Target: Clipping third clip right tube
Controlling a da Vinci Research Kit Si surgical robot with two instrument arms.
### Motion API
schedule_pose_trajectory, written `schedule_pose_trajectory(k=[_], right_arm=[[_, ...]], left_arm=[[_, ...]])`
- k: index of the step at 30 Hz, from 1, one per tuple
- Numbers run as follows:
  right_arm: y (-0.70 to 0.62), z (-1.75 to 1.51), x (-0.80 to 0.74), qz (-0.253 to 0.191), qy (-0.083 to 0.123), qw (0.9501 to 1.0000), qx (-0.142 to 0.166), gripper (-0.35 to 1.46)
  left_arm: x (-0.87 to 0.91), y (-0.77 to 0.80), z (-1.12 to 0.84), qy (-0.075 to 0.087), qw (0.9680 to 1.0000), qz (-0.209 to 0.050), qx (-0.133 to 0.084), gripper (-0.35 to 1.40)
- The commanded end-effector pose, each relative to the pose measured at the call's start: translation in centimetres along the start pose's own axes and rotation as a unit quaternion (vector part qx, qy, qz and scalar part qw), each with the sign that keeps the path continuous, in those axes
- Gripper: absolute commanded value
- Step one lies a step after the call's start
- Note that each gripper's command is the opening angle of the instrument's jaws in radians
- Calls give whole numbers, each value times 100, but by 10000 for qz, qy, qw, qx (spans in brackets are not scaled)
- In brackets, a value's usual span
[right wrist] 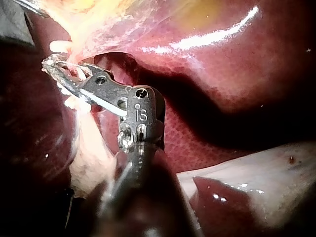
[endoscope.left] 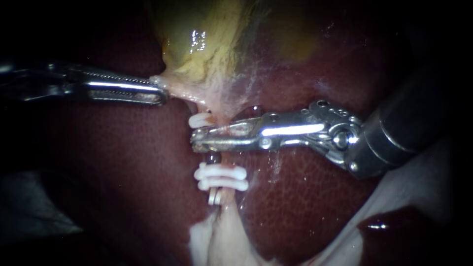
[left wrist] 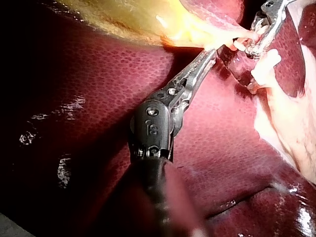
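Note:
The yellowish gallbladder (endoscope.left: 207, 34) narrows into a pale tube (endoscope.left: 227, 201) running down over the dark red liver (endoscope.left: 123, 162). My left instrument (endoscope.left: 160, 91) comes in from the left, its jaws shut on the gallbladder's neck and holding it taut; the left wrist view shows the same grip (left wrist: 212, 52). My right instrument (endoscope.left: 197, 137) lies across the tube, jaws closed around it from both sides. One white clip (endoscope.left: 199, 119) sits just above these jaws, and two white clips (endoscope.left: 221, 178) lie side by side below them. In the right wrist view the jaw tips (right wrist: 52, 64) reach past the tube.
A small metallic clip (endoscope.left: 214, 197) sits on the tube under the paired white clips. Pale fatty tissue (endoscope.left: 221, 241) spreads at the tube's lower end. A whitish sheet (endoscope.left: 409, 197) lies under the liver's edge at lower right, below my right shaft (endoscope.left: 394, 133).

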Motion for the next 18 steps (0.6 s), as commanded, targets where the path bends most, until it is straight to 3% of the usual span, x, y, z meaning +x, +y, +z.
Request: schedule_pose_trajectory(k=[1, 17, 18], right_arm=[[0, 0, 0, 63, -5, 10000, 8, -35], [2, 2, -2, 82, -83, 9999, 89, -35], [3, 4, -4, 75, -102, 9999, 118, -21]], left_arm=[[0, 0, 0, -1, 10000, -1, 2, -35], [0, 0, 1, 0, 10000, -1, 3, -35], [0, 0, 1, 0, 10000, -1, 3, -35]])
